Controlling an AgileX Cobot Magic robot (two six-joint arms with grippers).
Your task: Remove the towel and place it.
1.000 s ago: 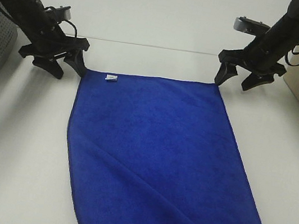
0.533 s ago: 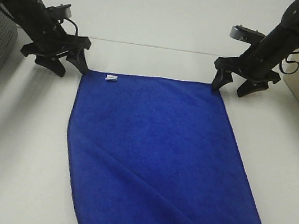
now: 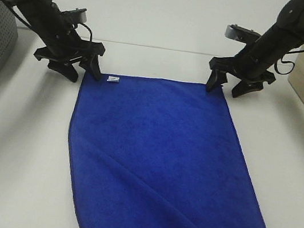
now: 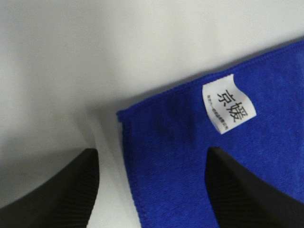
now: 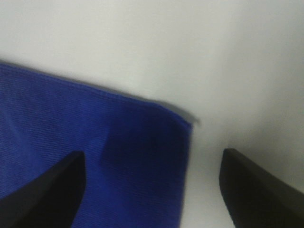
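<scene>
Towel (image 3: 156,161): plush blue rectangle, seemingly microfibre

From high up, my scene is brightly and evenly lit from above, and the white table (image 3: 167,18) nearly washes out toward twelve o'clock. Small soft shadows sit under my left gripper (image 3: 83,74) and right gripper (image 3: 222,90). The towel (image 3: 156,161) is a saturated blue with faint darker bands along its folds toward six o'clock. That picture is slightly soft and grainy. My left wrist view is sharpest at the tag (image 4: 229,104), whose print is legible, while my fingers (image 4: 52,194) blur. My right wrist view is soft throughout, with a dim patch on the towel at six o'clock.
</scene>
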